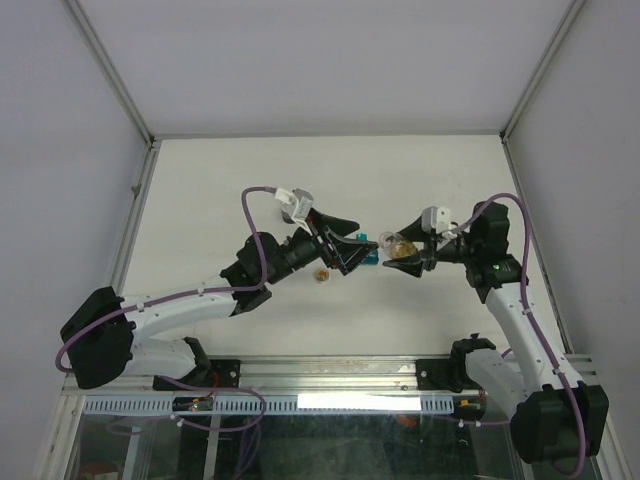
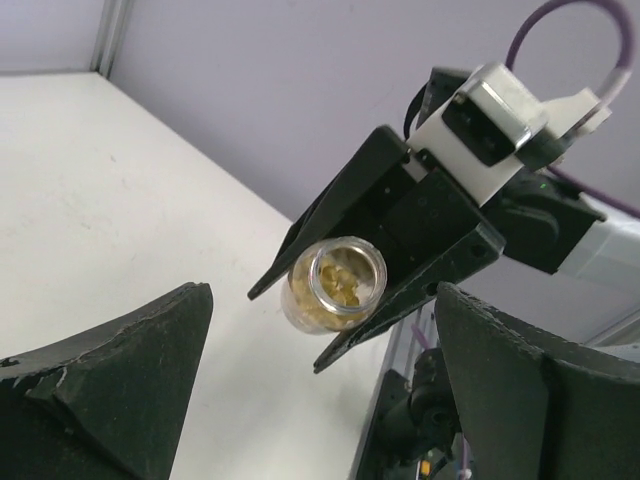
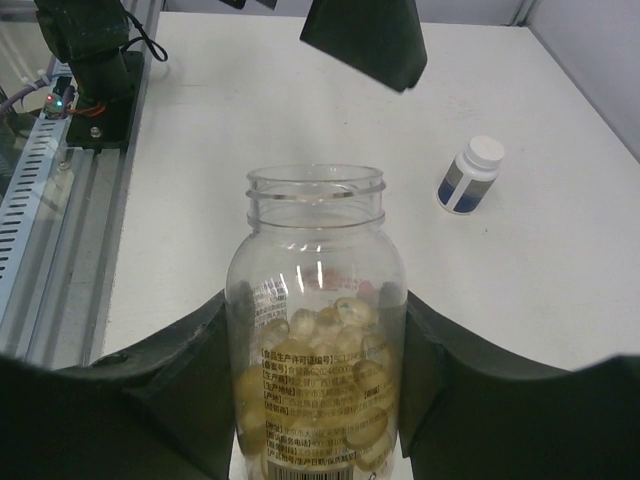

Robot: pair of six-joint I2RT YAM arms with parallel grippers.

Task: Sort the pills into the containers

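My right gripper (image 1: 393, 250) is shut on a clear, uncapped bottle (image 3: 316, 330) about half full of yellow softgel pills (image 3: 345, 400), held above the table. Its open mouth points at my left gripper (image 1: 351, 247). The left gripper is open wide and empty, and its wrist view looks into the bottle's mouth (image 2: 338, 282). A small teal-blue container (image 1: 369, 257) shows just by the left fingertips, partly hidden. The grey container is not in view.
A white pill bottle with a blue label (image 3: 470, 175) stands capped on the table beyond the held bottle. A small orange-brown thing (image 1: 321, 274) lies on the table under the left gripper. The metal rail (image 3: 45, 190) and the arm bases line the near edge.
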